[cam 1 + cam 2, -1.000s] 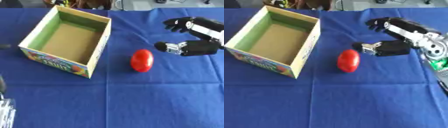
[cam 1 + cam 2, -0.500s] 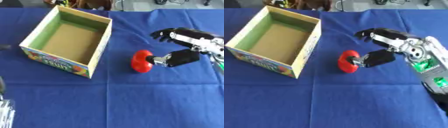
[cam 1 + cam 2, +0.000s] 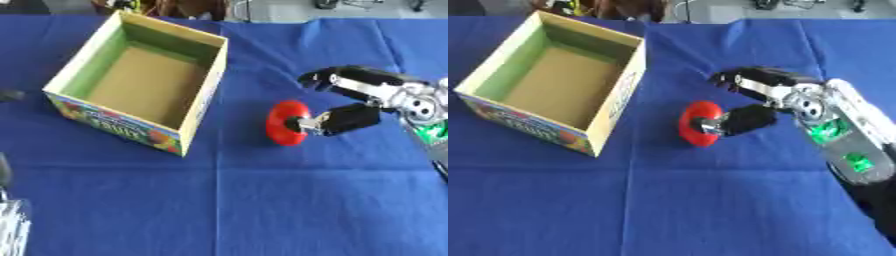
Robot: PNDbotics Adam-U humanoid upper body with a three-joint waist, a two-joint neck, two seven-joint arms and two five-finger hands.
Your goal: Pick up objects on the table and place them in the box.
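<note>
- Surface: table under a blue cloth (image 3: 262, 210) with fold creases; clutter along the far edge, not identifiable.
- Right hand (image 3: 776, 97) comes in from the right. Thumb tip is over the near side of the red object (image 3: 285, 123); fingers arch above and behind it, not closed around it. No grip yet.
- Left hand partly seen at the left edge.
- Red object: round, smooth, glossy, resting on the cloth just right of the box (image 3: 140, 82).
- Box: open-topped cardboard, green inner walls, printed fruit on the outside, empty.
- Step, as judged: reaching for the first item.
- Next: curl fingers down opposite the thumb; a rounded body may roll away.
</note>
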